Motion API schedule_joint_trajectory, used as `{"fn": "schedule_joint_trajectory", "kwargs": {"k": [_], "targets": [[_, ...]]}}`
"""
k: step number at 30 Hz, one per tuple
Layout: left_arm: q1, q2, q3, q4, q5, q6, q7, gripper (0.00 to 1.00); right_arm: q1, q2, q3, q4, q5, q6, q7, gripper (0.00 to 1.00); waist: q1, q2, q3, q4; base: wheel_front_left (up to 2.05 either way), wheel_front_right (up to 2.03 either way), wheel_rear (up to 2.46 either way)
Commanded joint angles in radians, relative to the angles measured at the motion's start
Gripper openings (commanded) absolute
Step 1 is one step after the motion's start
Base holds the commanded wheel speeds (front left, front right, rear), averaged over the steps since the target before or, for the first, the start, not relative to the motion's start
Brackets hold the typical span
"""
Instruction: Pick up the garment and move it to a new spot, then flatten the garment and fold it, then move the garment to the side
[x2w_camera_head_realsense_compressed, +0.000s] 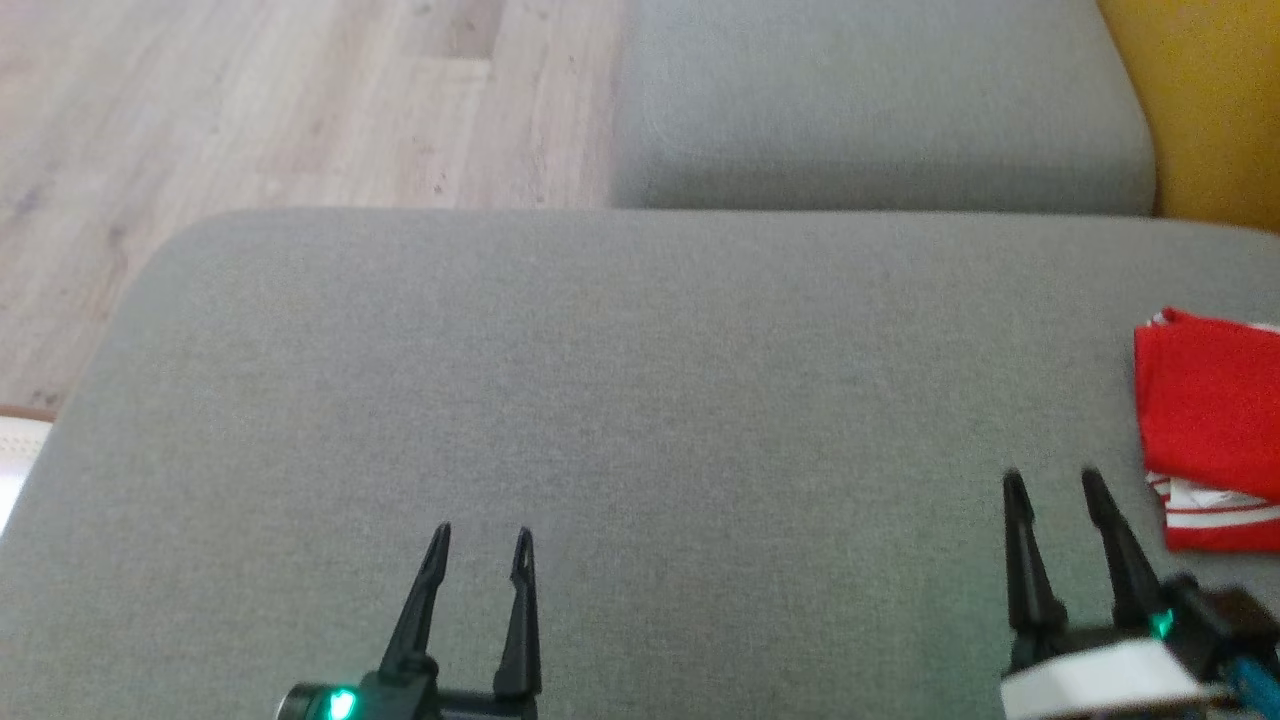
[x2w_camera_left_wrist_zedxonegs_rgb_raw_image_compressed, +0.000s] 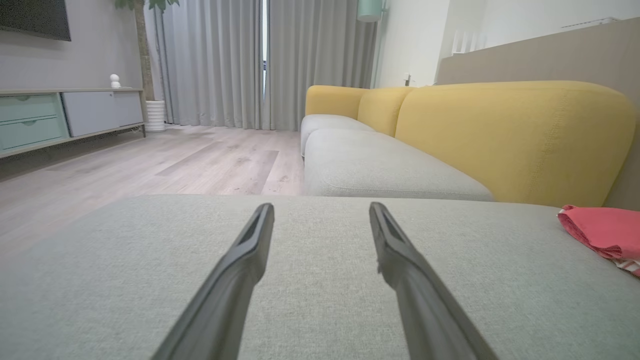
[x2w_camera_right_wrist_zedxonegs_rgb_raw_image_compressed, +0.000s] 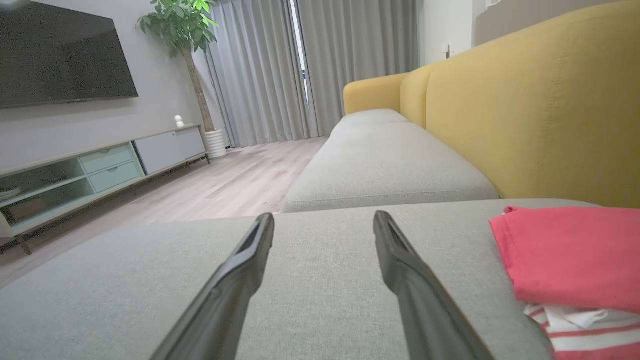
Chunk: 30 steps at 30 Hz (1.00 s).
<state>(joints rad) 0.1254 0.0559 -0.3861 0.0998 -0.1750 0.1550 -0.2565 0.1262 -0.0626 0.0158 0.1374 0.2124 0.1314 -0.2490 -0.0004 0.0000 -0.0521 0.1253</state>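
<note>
Both spread wide, empty: left gripper (x2w_camera_head_realsense_compressed: 481, 533), right gripper (x2w_camera_head_realsense_compressed: 1051, 477). Folded red garment (x2w_camera_head_realsense_compressed: 1210, 420) on grey sofa cushion (x2w_camera_head_realsense_compressed: 600, 400), beside right gripper.

Soft daylight; head view slightly blurred

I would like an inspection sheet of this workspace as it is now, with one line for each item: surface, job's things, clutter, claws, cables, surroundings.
Surface: grey sofa cushion, flat, mostly bare.
Job's things: red garment with white stripes, folded, lying at the right side of the cushion.
Clutter: nothing seen.
Claws: left claw open, holding nothing; right claw open, holding nothing, just left of the garment and apart from it.
Cables: blue part by the right wrist, perhaps a cable; cannot tell.
Surroundings: wooden floor, yellow sofa back, grey curtains, television, potted plant.
</note>
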Motion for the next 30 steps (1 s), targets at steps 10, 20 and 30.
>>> {"fn": "schedule_joint_trajectory", "kwargs": {"k": [10,20,30], "targets": [[0.025,-0.006,0.058,-0.039,0.032,0.003,-0.005,1.00,0.105,0.012,0.022,-0.044,-0.007,-0.001,-0.013,1.00,0.0004,0.0000,-0.055,0.001,0.00,0.00,0.00],[0.029,-0.006,0.065,-0.031,0.051,-0.008,-0.005,1.00,0.101,0.012,0.032,-0.039,-0.001,-0.001,-0.013,1.00,0.0004,0.0000,-0.069,-0.013,0.00,0.00,0.00],[0.067,0.005,0.046,0.041,-0.035,-0.015,0.012,0.00,0.140,0.017,0.010,0.042,0.070,0.000,0.014,0.00,0.0004,0.0000,-0.063,-0.018,0.00,0.00,0.00]]}}
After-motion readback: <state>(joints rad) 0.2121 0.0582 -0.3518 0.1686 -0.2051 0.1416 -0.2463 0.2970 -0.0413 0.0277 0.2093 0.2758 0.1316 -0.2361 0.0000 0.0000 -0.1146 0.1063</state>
